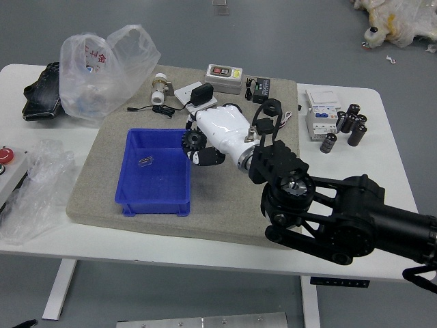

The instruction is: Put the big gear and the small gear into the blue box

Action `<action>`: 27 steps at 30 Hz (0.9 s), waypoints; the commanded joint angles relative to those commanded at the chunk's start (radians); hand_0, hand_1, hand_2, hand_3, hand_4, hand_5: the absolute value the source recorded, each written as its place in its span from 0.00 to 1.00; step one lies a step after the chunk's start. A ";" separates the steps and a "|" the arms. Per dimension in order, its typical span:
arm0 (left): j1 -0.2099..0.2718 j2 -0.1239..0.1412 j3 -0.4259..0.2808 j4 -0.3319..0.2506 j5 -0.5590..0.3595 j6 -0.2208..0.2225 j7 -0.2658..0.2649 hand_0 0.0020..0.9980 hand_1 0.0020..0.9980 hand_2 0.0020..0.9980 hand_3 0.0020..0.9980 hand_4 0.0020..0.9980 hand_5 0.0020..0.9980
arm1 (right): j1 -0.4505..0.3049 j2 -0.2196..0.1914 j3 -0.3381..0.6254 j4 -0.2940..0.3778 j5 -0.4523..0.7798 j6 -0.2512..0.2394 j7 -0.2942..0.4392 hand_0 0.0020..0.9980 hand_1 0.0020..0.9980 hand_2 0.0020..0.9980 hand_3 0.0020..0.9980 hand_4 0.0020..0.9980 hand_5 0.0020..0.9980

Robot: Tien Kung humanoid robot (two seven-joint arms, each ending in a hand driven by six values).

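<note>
Since the right hand (pixel 229 134) pinches the big gear (pixel 194 141), probably by its edge, touching the blue box (pixel 154 195) may loosen it.

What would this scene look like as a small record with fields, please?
right hand: holding the big gear
big gear position: overlapping the blue box's right rim in view, not lowered inside
blue box contents: one small, shiny item
small gear: not visible
left of box: clear plastic
far right: several black cylinders
</note>
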 joint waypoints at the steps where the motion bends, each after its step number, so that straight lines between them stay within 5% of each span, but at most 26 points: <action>1: 0.000 0.000 -0.001 0.000 0.002 -0.001 0.001 0.62 0.59 0.55 0.67 0.70 0.59 | 0.015 0.013 -0.011 -0.008 -0.001 -0.002 0.004 0.30 0.48 0.47 0.65 0.52 0.11; 16: -0.005 -0.002 -0.017 -0.004 0.026 -0.007 0.013 0.62 0.59 0.55 0.67 0.70 0.59 | 0.105 0.127 -0.213 -0.120 0.023 -0.045 0.052 0.30 0.52 0.59 0.65 0.50 0.14; 27: -0.005 -0.004 -0.010 -0.003 0.021 -0.009 0.008 0.62 0.59 0.55 0.67 0.70 0.59 | 0.109 0.157 -0.262 -0.165 0.014 -0.061 0.054 0.30 0.55 0.63 0.65 0.51 0.16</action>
